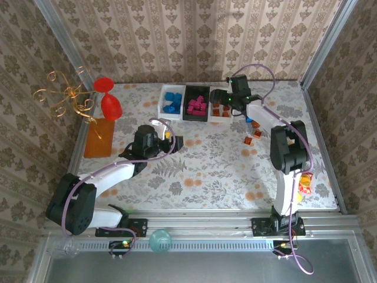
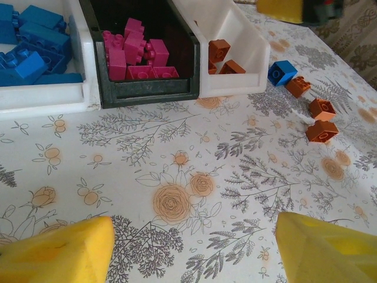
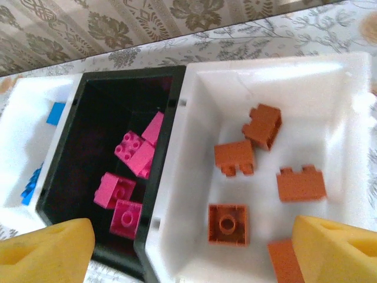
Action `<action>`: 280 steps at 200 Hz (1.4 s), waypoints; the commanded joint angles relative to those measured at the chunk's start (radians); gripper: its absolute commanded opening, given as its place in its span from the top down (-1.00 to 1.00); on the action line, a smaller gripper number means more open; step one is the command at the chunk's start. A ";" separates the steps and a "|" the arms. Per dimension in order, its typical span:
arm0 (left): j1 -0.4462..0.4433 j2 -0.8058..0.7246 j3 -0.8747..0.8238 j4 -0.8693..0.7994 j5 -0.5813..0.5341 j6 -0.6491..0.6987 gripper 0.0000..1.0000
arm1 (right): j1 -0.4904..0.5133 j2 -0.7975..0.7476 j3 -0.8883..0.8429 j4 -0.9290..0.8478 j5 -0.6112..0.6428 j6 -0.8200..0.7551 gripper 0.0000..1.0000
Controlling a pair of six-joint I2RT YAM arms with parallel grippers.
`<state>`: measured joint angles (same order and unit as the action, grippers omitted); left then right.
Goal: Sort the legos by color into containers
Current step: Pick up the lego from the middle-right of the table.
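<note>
Three containers stand in a row at the back: a white bin [image 1: 163, 101] with blue legos [image 2: 35, 50], a black bin [image 2: 147, 93] with pink legos [image 3: 126, 177], and a white bin [image 3: 200, 118] with orange-brown legos [image 3: 234, 157]. My right gripper [image 3: 193, 236] hangs open over that orange bin [image 1: 219, 119], nothing between its yellow fingers. One blue lego [image 2: 282, 72] and three orange ones [image 2: 321, 108] lie loose on the cloth right of the bins [image 1: 253, 132]. My left gripper [image 2: 194, 247] is open and empty above the flowered cloth, in front of the bins [image 1: 171, 140].
A red goblet [image 1: 109, 100] and a gold wire stand [image 1: 65, 97] are at the back left, with a flat orange mat [image 1: 99, 137] in front of them. A yellow object [image 1: 304, 186] sits by the right arm, near the table's right edge.
</note>
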<state>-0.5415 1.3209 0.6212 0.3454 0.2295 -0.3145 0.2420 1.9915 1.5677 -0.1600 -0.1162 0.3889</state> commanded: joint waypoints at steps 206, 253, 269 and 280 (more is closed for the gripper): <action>-0.093 0.194 0.060 0.089 0.152 0.034 -0.99 | -0.002 -0.687 -0.907 0.000 0.284 0.057 -1.00; -0.098 0.229 0.071 0.099 0.160 0.014 -1.00 | 0.032 -0.618 -0.891 0.010 0.294 0.088 -0.96; -0.097 0.236 0.074 0.101 0.163 0.008 -0.99 | 0.039 -0.577 -0.882 0.015 0.310 0.095 -0.94; -0.097 0.238 0.074 0.103 0.165 0.005 -1.00 | 0.040 -0.553 -0.880 0.026 0.334 0.098 -0.93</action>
<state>-0.6353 1.5482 0.6632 0.4240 0.3683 -0.2928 0.2733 1.3880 0.6674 -0.1547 0.1532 0.4534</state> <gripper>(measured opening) 0.997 0.969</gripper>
